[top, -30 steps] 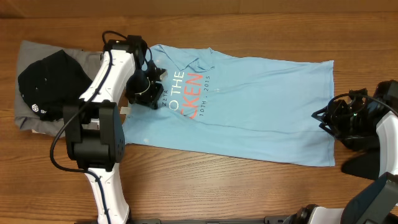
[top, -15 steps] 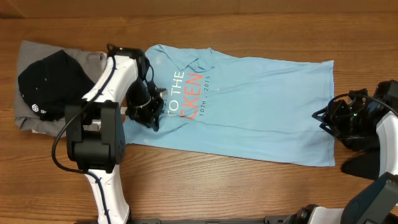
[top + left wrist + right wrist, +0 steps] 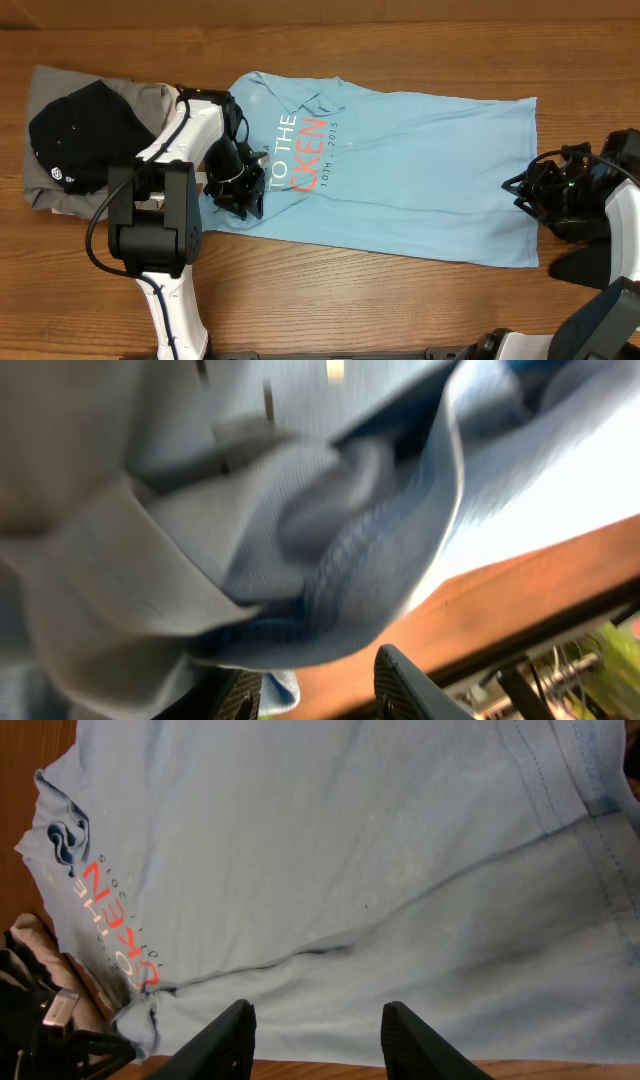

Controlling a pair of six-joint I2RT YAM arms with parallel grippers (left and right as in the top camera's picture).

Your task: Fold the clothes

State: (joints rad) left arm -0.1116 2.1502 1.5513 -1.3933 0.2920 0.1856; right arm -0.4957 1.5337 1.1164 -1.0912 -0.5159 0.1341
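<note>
The light-blue T-shirt (image 3: 420, 170) lies spread across the table, its white and red print near the left end. My left gripper (image 3: 243, 190) hangs over the shirt's lower left part. In the left wrist view, blurred bunched fabric (image 3: 300, 510) fills the frame. The left gripper (image 3: 320, 695) is open, with a scrap of cloth beside one finger. My right gripper (image 3: 522, 188) sits at the shirt's right edge. In the right wrist view the right gripper (image 3: 318, 1038) is open, with nothing between its fingers, over flat shirt fabric (image 3: 350, 850).
A black garment (image 3: 85, 130) rests on a folded grey one (image 3: 50, 90) at the far left, close to the left arm. Bare wooden table (image 3: 380, 290) runs along the front.
The left gripper has moved toward the front edge over the shirt's left part. Its jaws have opened and released the fabric. The right arm has not moved.
</note>
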